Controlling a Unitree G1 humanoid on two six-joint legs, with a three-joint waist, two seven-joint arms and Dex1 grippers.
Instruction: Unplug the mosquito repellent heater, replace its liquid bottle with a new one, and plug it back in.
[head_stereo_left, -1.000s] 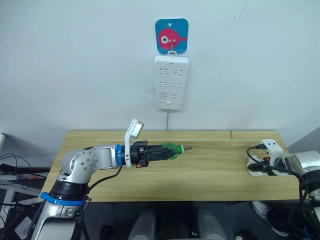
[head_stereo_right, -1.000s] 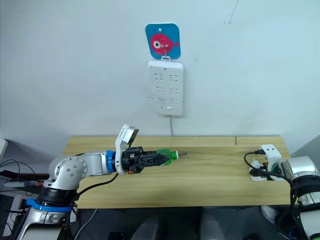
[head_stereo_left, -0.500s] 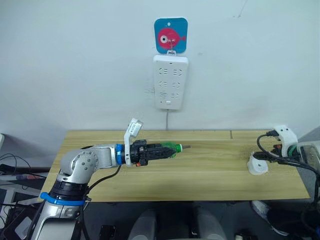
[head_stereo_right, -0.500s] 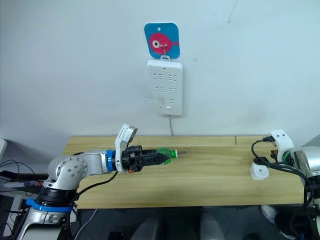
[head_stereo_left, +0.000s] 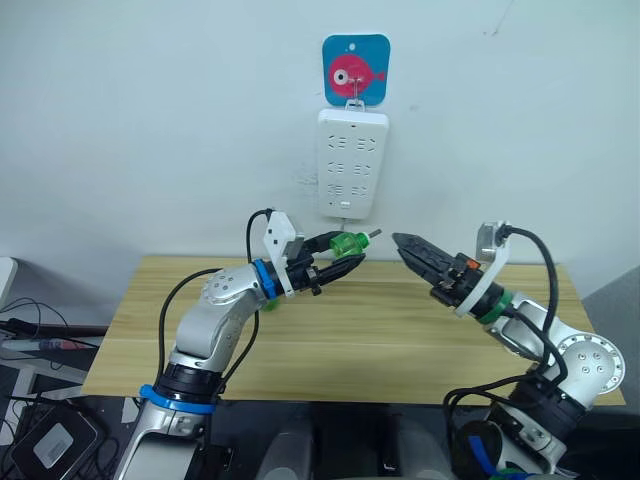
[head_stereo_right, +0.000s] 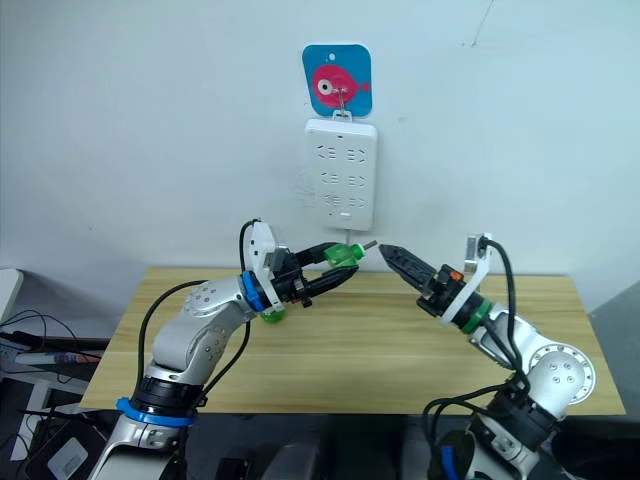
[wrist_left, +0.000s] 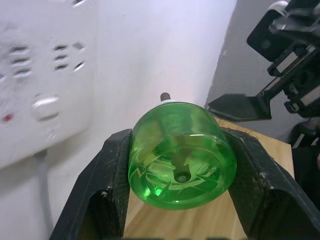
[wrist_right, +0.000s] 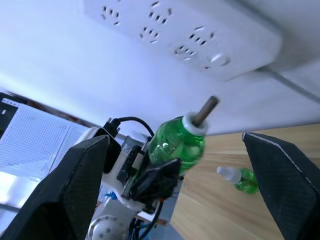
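While the left claw (head_stereo_left: 340, 257) clamps the green bottle (head_stereo_left: 345, 245), the right claw (head_stereo_left: 403, 243) gapes empty

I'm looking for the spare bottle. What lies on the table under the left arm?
A second green bottle with a white cap lies on the wooden table beneath the left hand. The arm hides part of it in the head views.

Left pincer (head_stereo_right: 338, 268) holds a green bottle (head_stereo_right: 343, 255) facing the right pincer (head_stereo_right: 392, 255).

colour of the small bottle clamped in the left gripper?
Translucent green, with a dark wick stem; the small round plastic bottle in the left gripper shows best in the left wrist view.
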